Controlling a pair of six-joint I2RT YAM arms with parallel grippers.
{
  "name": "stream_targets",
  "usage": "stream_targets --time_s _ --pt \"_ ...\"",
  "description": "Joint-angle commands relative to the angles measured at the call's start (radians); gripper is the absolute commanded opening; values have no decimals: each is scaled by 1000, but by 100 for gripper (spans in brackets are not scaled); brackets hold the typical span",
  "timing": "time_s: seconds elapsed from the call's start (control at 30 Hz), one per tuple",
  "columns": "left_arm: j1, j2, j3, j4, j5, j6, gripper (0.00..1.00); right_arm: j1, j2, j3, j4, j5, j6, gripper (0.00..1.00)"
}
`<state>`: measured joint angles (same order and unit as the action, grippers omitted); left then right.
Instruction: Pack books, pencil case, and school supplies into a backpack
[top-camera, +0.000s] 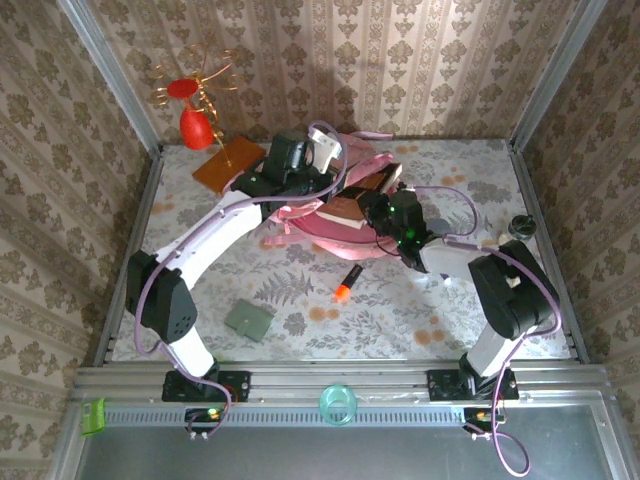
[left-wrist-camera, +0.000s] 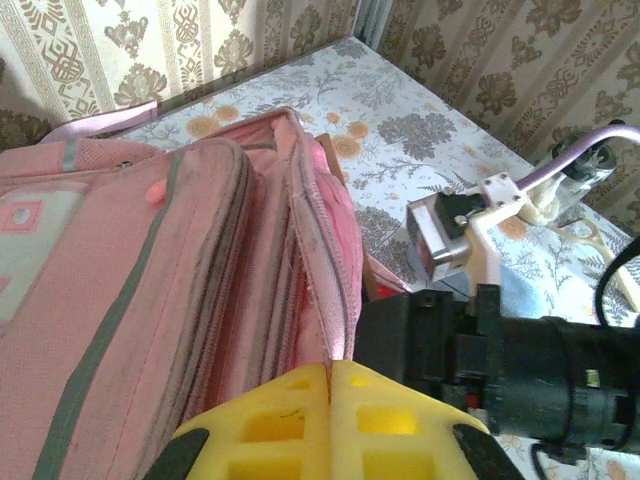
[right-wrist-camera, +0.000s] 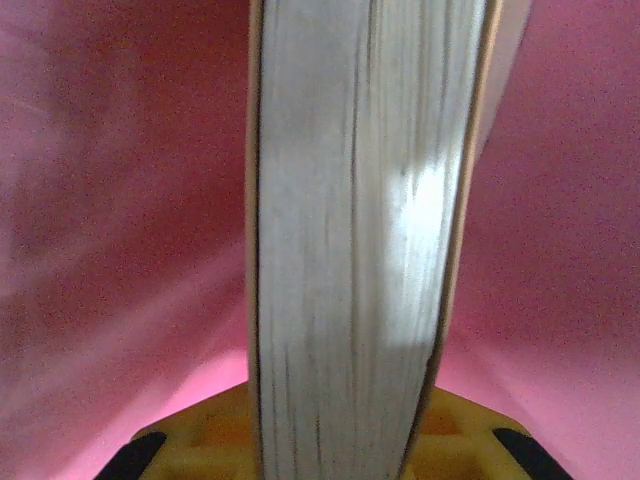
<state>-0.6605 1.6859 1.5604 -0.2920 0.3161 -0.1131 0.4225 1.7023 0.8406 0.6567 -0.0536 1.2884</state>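
Pink floppy fabric is the worry imo: the backpack (left-wrist-camera: 150, 300) sits at the back of the table (top-camera: 420, 300) with the left end effector (left-wrist-camera: 330, 375) pinched shut on its zip edge, and if that soft rim slips free the mouth could sag closed. Right end effector (right-wrist-camera: 340, 440) is clamped on the tan-brown book (right-wrist-camera: 350, 230), stiff covers and pale page block, nosed into the pink lining where a corner might snag. Stubby orange-and-black marker (top-camera: 347, 283) lies loose nearby and looks like it'd roll.

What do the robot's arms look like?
The left arm and right arm have white links between chunky black joints, with lilac cables looping along them. A green light glows on the right arm. The left gripper and right gripper are yellow with square hollows and black corners.
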Motion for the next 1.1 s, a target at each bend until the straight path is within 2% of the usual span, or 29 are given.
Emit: stream_targets --time_s 0.0,0.23,0.47,0.6,0.67,0.77,0.9,1.07 --pt "-5 -30 73 58 15 -16 0 12 61 81 152 101 36 0" --pt "4 -18 96 56 15 -22 0 49 236 244 126 257 55 0" --pt "14 -15 93 59 21 -28 0 65 404 444 39 321 44 1" --pt "20 -16 84 57 29 -30 0 69 442 514 -63 289 -12 19" --pt "28 -24 68 64 35 -32 0 64 407 476 -71 267 -52 31" --pt "41 -41 32 76 40 -33 0 50 285 352 -73 236 -115 40" --pt "67 -73 -27 106 48 -43 0 24 82 164 -87 168 -197 43" --pt "111 -139 -148 152 57 -57 0 -16 -231 -45 -303 125 -361 48"
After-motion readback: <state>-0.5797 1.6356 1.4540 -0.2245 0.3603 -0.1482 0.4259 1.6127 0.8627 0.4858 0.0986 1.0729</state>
